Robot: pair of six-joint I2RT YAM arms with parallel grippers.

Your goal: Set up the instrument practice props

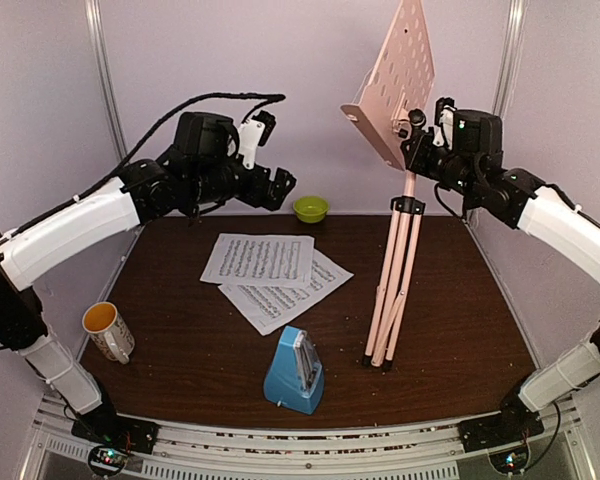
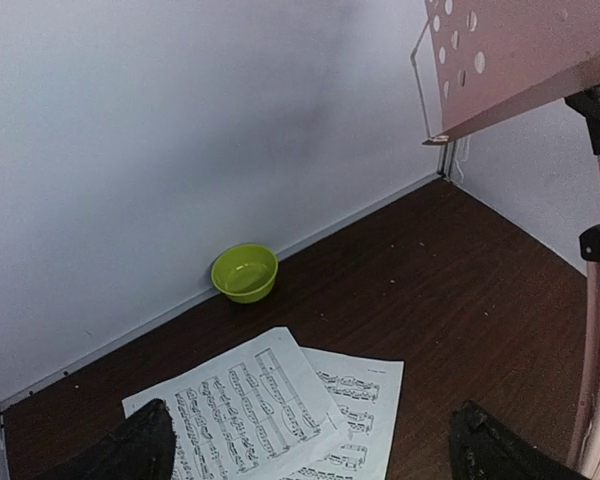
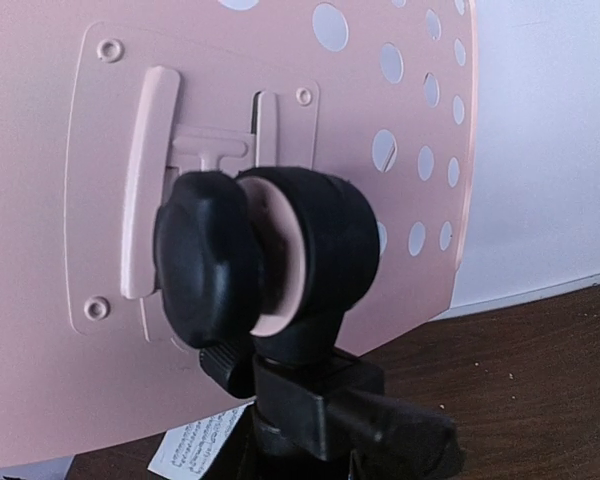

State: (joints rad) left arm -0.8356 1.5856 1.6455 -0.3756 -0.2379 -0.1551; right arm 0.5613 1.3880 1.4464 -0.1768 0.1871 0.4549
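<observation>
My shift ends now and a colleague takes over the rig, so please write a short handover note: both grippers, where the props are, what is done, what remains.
The left gripper is open and empty, raised over the back of the table.
The right gripper is closed on the music stand at its neck, just under the desk, and seems to keep it upright.
The two sheet-music pages lie flat, overlapping, mid-table.
The metronome stands near the front edge.
Done: stand upright.
Left: its legs look folded together, so probably spread them, then put the pages on the desk.
</observation>
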